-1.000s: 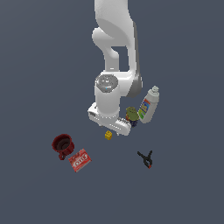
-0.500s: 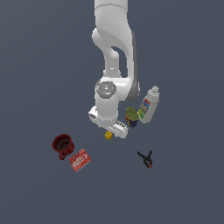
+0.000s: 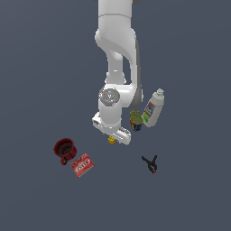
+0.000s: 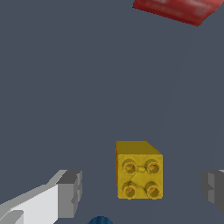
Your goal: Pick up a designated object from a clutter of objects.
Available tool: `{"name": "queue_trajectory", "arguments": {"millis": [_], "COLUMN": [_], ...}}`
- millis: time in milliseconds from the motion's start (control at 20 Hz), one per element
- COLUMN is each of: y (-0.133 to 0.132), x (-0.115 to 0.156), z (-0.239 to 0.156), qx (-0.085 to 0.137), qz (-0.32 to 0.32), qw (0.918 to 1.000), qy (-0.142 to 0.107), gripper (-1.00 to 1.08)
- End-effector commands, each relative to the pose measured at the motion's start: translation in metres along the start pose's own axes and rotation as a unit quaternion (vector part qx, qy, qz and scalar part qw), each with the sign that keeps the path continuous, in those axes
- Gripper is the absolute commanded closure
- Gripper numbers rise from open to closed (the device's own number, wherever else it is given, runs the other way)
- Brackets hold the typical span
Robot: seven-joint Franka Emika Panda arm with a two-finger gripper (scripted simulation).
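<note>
The designated object, a small yellow brick with studs on top, rests on the grey floor between my two grey fingertips, with a gap on each side. My gripper is open around it. In the exterior view the yellow brick peeks out just under the white hand, which hides the fingers. The rest of the clutter of objects lies around it.
A dark red mug and a red flat packet lie toward the exterior view's left; the packet also shows in the wrist view. A black clamp, a green-topped can and a white bottle sit toward the right. A blue piece shows at the wrist view's edge.
The arm has come down over the yellow brick, bringing the hand lower and closer to the floor. None of the objects has shifted.
</note>
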State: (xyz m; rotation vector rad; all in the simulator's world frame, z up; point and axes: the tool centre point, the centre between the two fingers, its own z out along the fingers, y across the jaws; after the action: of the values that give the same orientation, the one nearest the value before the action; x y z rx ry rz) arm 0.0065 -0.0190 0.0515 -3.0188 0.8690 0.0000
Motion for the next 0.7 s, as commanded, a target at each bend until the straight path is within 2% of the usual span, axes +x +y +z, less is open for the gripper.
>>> {"name": "queue_trajectory", "arguments": {"millis": [0, 400, 450, 650], "y": [0.0, 0.0, 0.0, 0.0], "x": [-0.001, 0.0, 0.0, 0.0], "z": [0.012, 0.03, 0.03, 0.03], "qx": [0.0, 0.0, 0.0, 0.0], "qz": [0.0, 0.001, 0.001, 0.001], "qw": [1.0, 1.0, 1.0, 1.0], "qy": [0.0, 0.0, 0.0, 0.0], "gripper": [-0.92, -0.92, 1.08, 1.08]}}
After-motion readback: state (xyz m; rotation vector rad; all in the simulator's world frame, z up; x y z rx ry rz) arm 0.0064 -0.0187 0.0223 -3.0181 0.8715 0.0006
